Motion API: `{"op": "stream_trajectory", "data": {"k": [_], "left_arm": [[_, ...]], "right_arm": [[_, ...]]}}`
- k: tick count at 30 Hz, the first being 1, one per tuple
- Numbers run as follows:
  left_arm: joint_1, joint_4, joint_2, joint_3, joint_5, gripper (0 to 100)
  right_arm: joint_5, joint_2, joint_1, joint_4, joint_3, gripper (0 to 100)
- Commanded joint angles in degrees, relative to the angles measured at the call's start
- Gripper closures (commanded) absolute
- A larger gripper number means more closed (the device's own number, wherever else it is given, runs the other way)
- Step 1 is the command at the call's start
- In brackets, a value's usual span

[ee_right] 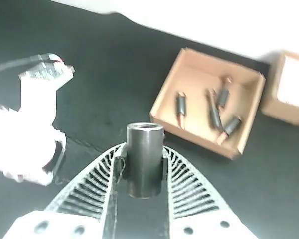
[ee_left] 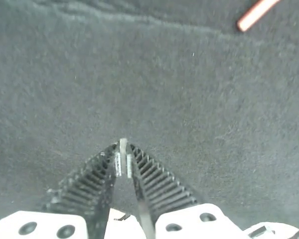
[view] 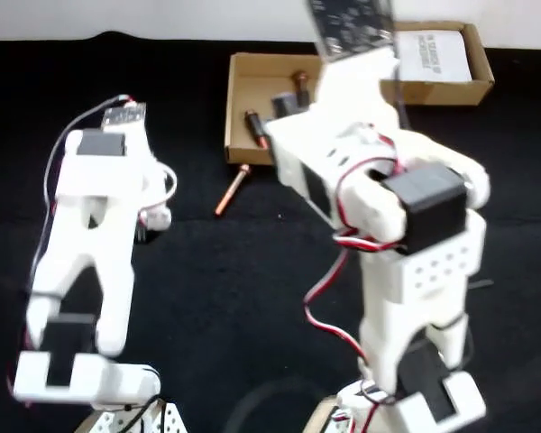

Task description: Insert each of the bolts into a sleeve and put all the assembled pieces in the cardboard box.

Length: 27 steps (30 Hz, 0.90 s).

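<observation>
Standing upright in the right claw, the dark sleeve is pinched by its sides with its open bore facing up, a hold that looks meant to leave the hole free for a bolt. The one loose bolt, copper-coloured, lies flat on the tabletop just outside the near wall of the cardboard box, slanting away from it; it is probably the partner for this sleeve. That box sits toward the tabletop's far edge, and four assembled pieces already lie loose on its floor, so by my reading one pair is left to do. The left claw is pressed closed on nothing and hangs over bare cloth nearer the left edge, apart from the bolt; it would have to open before taking that bolt. A second box with a white sheet in it stands beside the first at the far edge. Black cloth covers the tabletop, and a pale strip runs beyond its far edge.
</observation>
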Motion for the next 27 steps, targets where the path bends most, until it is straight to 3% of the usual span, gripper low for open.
{"op": "stream_trajectory", "data": {"k": [1,7,15,21,27], "left_arm": [[2.2,3.7,6.3,-12.1,-0.2,99],[8.1,5.3,12.4,-20.3,-0.2,99],[16.7,5.0,16.7,-21.0,-0.3,99],[18.0,4.9,21.7,-26.7,-0.3,98],[18.0,5.7,28.8,-36.8,-0.2,88]], "right_arm": [[-2.1,-7.6,2.9,0.6,7.8,99.1],[-5.4,-15.3,7.3,0.6,23.5,99.1],[-9.4,-21.0,14.5,0.5,37.8,99.1],[-9.7,-26.7,19.8,0.4,46.7,99.1],[-9.6,-37.8,19.7,0.4,57.3,99.1]]}}
